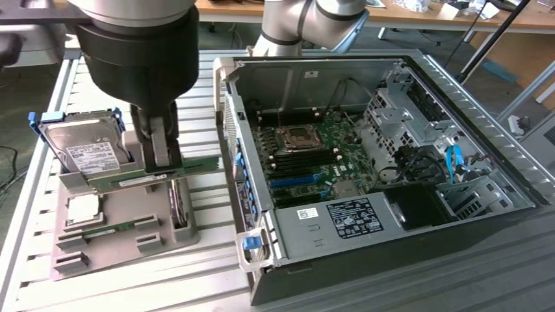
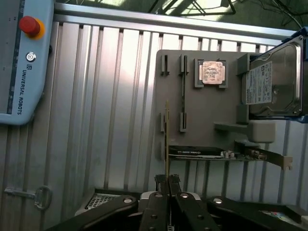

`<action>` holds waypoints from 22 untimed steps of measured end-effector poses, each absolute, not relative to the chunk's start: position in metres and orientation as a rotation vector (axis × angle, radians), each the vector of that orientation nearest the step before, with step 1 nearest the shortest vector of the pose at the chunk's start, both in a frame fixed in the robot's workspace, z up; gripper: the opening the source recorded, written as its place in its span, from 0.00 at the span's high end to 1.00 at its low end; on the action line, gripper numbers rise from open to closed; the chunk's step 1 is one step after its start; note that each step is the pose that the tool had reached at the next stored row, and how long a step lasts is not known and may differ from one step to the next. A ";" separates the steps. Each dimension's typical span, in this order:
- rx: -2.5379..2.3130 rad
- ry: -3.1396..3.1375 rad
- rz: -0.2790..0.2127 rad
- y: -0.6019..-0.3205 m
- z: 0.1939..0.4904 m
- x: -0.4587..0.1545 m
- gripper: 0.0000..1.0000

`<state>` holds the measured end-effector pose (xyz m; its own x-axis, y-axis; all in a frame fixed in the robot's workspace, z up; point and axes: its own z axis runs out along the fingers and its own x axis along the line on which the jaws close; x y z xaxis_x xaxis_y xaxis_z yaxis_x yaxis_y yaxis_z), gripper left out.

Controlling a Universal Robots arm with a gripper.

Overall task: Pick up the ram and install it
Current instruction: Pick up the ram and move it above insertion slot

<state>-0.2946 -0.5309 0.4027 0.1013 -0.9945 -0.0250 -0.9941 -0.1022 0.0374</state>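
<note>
I'm gripping the long thin green ram stick (image 1: 197, 166) edgewise, hand (image 1: 158, 168) clamped on it above the grey plastic tray (image 2: 207, 110), probably keeping its contacts down for slotting.

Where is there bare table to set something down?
Bare slats lie between the teach pendant and the gray tray, and between tray and computer case. The tray is crowded: hard drive, processor, the gripper holding the ram above it.

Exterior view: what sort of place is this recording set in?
Likely a robotics lab set up for PC assembly: an open computer case on a slatted metal table, a gray fixture tray holding a hard drive, and office desks behind.
</note>
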 end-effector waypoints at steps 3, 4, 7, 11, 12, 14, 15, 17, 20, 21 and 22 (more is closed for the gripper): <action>2.323 -2.097 -0.068 -0.531 0.403 -0.285 0.88; 2.323 -2.097 -0.068 -0.531 0.403 -0.280 0.88; 2.323 -2.097 -0.068 -0.531 0.403 -0.270 0.88; 2.323 -2.097 -0.069 -0.531 0.403 -0.255 0.88; 2.323 -2.097 -0.069 -0.531 0.403 -0.250 0.88; 2.323 -2.097 -0.069 -0.531 0.403 -0.242 0.88; 2.323 -2.097 -0.069 -0.531 0.403 -0.238 0.88; 2.323 -2.097 -0.069 -0.531 0.403 -0.228 0.88; 2.323 -2.097 -0.070 -0.531 0.403 -0.211 0.88; 2.322 -2.097 -0.070 -0.531 0.403 -0.206 0.88; 2.322 -2.097 -0.070 -0.531 0.403 -0.202 0.88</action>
